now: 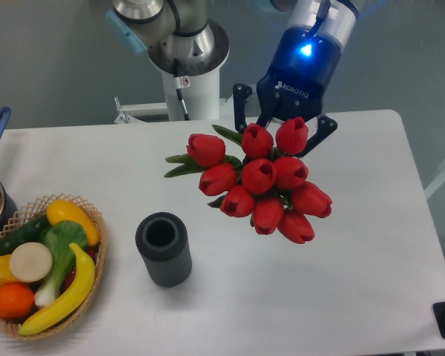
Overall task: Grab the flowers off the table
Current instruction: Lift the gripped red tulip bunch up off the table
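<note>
Flowers (261, 182) hang gripped above table (356, 297), beside fruit-filled basket (96, 256).

This looks like a robotics lab. A grey-and-blue industrial robot arm (311, 44) stands on a white pedestal (189, 89) bolted behind a plain white rectangular table (356, 297), against a bare grey-blue wall (52, 59). Props sit staged on it: a woven wicker basket (96, 245) of plastic-looking fruit and vegetables, and a ribbed black cylinder (163, 249).
</note>
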Motion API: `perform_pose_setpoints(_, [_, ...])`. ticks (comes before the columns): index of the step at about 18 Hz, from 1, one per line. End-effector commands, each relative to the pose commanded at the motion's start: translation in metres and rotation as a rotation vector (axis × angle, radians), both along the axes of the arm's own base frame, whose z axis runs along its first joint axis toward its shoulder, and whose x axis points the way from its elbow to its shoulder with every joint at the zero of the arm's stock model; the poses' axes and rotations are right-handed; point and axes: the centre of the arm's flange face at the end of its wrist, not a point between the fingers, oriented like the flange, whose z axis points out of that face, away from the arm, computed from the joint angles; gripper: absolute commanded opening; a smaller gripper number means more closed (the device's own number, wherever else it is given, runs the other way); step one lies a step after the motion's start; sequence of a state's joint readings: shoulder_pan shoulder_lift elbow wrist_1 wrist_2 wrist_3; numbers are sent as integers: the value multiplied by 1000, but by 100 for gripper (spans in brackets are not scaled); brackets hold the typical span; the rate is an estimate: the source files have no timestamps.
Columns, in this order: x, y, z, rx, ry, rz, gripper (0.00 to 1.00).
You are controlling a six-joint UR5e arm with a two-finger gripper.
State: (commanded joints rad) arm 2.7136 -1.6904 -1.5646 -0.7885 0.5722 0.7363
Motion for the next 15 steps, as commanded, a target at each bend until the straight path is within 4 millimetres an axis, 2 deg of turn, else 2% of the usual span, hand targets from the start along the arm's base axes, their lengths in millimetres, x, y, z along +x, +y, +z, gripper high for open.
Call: perform_pose_setpoints(15, [-2, -5, 3, 2, -6, 12, 37])
